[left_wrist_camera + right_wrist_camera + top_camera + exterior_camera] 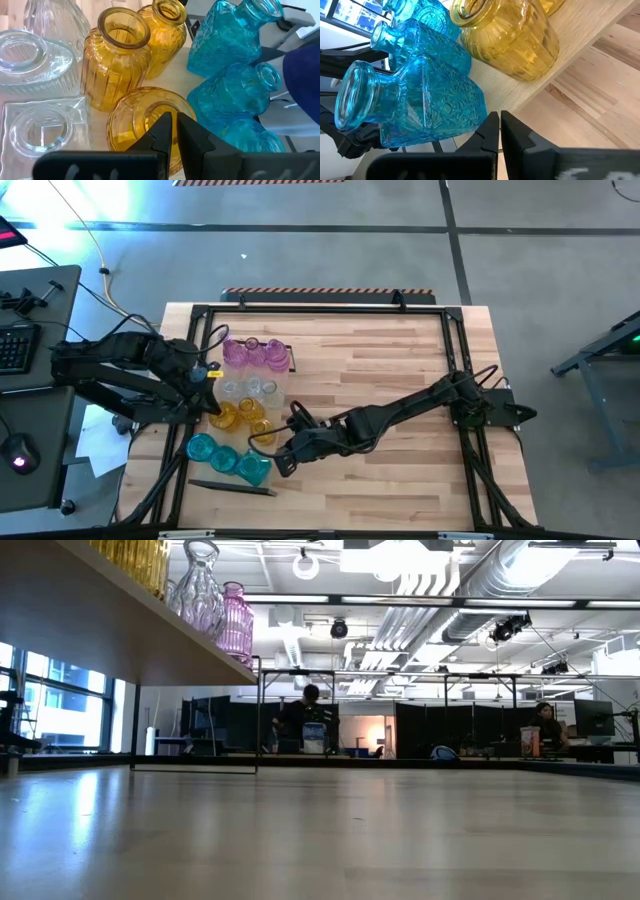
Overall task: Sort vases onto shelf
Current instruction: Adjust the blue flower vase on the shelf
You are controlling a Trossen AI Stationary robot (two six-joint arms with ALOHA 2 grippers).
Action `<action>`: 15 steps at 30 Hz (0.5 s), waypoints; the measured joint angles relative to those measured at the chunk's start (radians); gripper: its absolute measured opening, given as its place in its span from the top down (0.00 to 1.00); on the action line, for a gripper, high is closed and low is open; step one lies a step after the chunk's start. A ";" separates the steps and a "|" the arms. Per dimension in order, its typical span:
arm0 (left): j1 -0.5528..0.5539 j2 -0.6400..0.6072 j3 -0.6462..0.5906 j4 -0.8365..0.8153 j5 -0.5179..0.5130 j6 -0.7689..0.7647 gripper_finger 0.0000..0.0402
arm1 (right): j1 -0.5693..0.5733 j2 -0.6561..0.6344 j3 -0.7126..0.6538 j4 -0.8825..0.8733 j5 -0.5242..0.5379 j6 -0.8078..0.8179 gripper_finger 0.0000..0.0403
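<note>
The vases stand grouped by colour on the light-wood shelf, at the table's left. Pink vases are farthest, then clear vases, amber vases and teal vases nearest. My left gripper is shut and hangs over the mouth of the nearest amber vase. My right gripper is shut and lies low beside the outermost teal vase, at the shelf's right edge. The low view shows the shelf from below, with an amber, a clear and a pink vase on it. My left gripper points down at the rim of the nearest amber vase, which stands upright on the shelf. I cannot tell whether its fingers touch it. My right gripper has its fingertips next to the lower side wall of the teal vase. I cannot tell whether they touch it.
A dark metal frame runs around the butcher-block tabletop. A thin dark bar lies at the shelf's near end. Bare wood spreads to the right of the shelf. A desk with a keyboard stands off the table's left. People sit far behind.
</note>
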 joint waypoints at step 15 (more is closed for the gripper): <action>0.000 -0.013 0.000 -0.027 0.042 -0.044 0.95 | 0.000 0.000 0.000 0.000 -0.002 0.000 1.00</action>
